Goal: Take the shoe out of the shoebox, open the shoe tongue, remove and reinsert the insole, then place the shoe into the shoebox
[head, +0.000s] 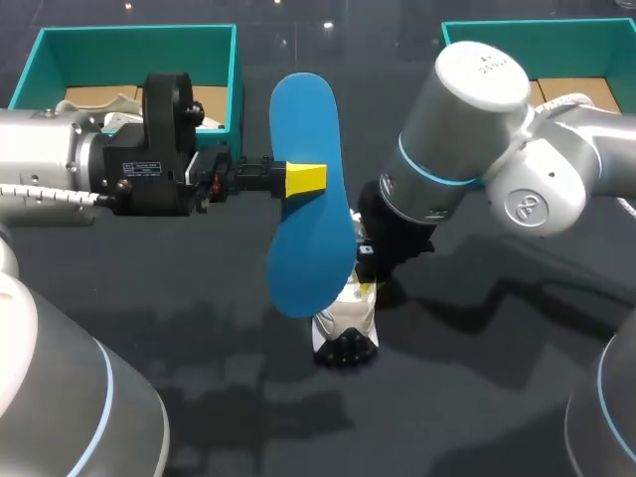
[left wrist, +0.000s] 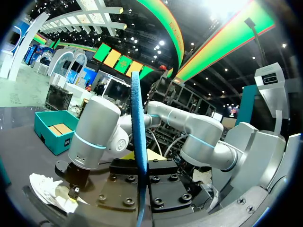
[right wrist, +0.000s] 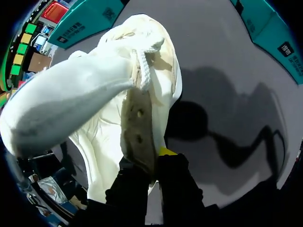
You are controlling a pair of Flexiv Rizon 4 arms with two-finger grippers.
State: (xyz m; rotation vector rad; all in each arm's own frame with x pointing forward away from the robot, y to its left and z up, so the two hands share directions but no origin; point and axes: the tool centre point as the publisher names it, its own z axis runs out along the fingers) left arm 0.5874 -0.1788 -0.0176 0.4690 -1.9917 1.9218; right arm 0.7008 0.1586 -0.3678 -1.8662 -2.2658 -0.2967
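Insole [head: 303, 199] is held in the air over the desk [head: 477, 397], clamped at approx. mid-length betw. the left fingers [head: 305, 179]. In the left wrist view it is seen edge-on, standing upright betw. them. Shoe [head: 346, 333] is out of the box, just below the insole's lower end, w/ its dark end toward the desk; whether it touches the desk can't be told. A soft wall near its opening is pinched from both sides by the right fingers [right wrist: 166, 152], which are closed on it. The left shoebox [head: 134, 35] and right shoebox [head: 517, 35] are set well apart from the shoe, at the desk's far side.

Risks, as judged, w/ reinsertion taken as the next step:
- The insole is gripped only by a narrow pinch at the middle, so it may pivot or fold when its end is pushed vs. the opening, and a jam is poss.
- The shoe is held by one thin wall only, so it may be twisted, sagged or pulled free under the push.
- The opening may be squeezed narrower by the pinch itself, so the toe could be missed.
- The arms are close together, so wrist contact is poss.
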